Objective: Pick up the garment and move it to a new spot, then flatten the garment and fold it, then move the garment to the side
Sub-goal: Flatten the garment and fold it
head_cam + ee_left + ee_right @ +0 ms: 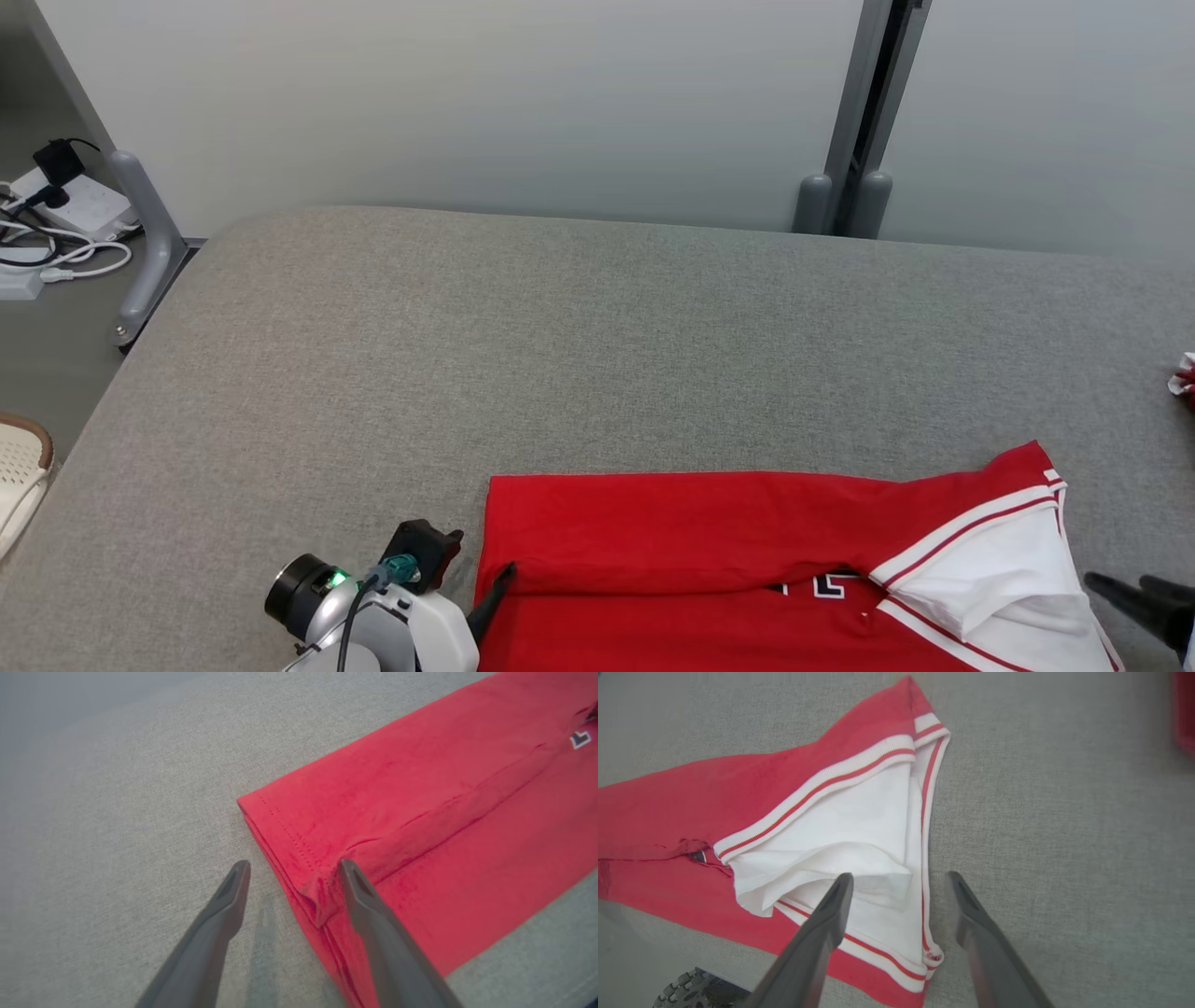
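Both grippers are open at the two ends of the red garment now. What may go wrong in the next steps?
1. The left gripper straddles the layered hem of the garment; closing there may catch only the top layers and pull the fold open.
2. The white striped part under the right gripper lies bunched and uneven, so a further fold may come out crooked.

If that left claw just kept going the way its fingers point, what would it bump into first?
Most likely the red garment, at its folded hem: the open left gripper straddles that edge, one finger over cloth, the other over the grey table. Depth is hard to judge.
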You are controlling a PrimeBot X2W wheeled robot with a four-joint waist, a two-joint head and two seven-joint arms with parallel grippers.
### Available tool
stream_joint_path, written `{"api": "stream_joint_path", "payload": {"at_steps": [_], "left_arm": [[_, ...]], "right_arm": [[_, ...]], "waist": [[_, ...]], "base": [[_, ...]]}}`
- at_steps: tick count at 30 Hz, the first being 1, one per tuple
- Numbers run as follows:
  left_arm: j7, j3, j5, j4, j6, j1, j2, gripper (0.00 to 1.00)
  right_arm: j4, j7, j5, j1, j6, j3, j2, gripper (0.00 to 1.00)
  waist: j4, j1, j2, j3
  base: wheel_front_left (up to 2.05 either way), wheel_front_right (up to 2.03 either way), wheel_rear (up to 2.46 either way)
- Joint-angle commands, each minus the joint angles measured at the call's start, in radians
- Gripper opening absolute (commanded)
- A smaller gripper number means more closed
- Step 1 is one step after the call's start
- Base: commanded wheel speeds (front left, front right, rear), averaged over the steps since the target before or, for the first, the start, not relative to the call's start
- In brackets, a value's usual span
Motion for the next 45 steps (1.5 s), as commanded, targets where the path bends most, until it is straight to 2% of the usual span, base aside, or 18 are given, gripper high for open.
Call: {"api": "stream_joint_path", "payload": {"at_steps": [1,9,14,17,22,29,37,45], "left_arm": [[-0.007,0.006,-0.006,-0.009,0.009,0.005,0.007,1.00],[-0.082,0.081,-0.052,-0.073,0.077,0.006,0.004,1.00],[-0.115,0.155,-0.076,-0.123,0.121,0.013,0.004,1.00],[-0.120,0.214,-0.069,-0.189,0.142,0.023,-0.003,1.00],[-0.120,0.307,-0.005,-0.327,0.113,0.101,-0.010,1.00],[-0.121,0.393,0.064,-0.355,0.075,0.171,-0.044,1.00],[-0.121,0.460,0.117,-0.355,0.040,0.194,-0.078,1.00],[-0.121,0.512,0.166,-0.353,0.009,0.200,-0.107,1.00]], "right_arm": [[0.003,-0.027,-0.015,-0.003,0.000,-0.015,0.009,1.00],[0.058,-0.268,-0.095,0.002,0.000,-0.095,0.094,1.00],[0.122,-0.473,-0.184,0.022,0.000,-0.126,0.168,1.00],[0.172,-0.530,-0.242,0.031,0.000,-0.153,0.226,1.00],[0.242,-0.543,-0.359,0.058,0.000,-0.283,0.324,1.00],[0.303,-0.543,-0.495,0.128,0.000,-0.428,0.437,1.00],[0.349,-0.543,-0.530,0.149,0.000,-0.469,0.477,1.00],[0.403,-0.540,-0.498,0.135,0.000,-0.412,0.499,1.00]], "waist": [[-0.001,0.0000,-0.0001,0.000],[-0.005,0.0000,-0.0001,0.006],[-0.005,0.0000,-0.0001,0.012],[-0.008,0.0000,-0.0001,0.016],[-0.015,0.0000,-0.0001,0.033],[-0.018,0.0000,-0.0001,0.048],[-0.011,0.0000,-0.0001,0.054],[-0.005,0.0000,-0.0001,0.058]], "base": [[0.00,0.00,0.00],[0.00,0.00,0.00],[0.00,0.00,0.00],[0.00,0.00,0.00],[0.00,0.00,0.00],[0.00,0.00,0.00],[0.00,0.00,0.00],[0.00,0.00,0.00]]}}
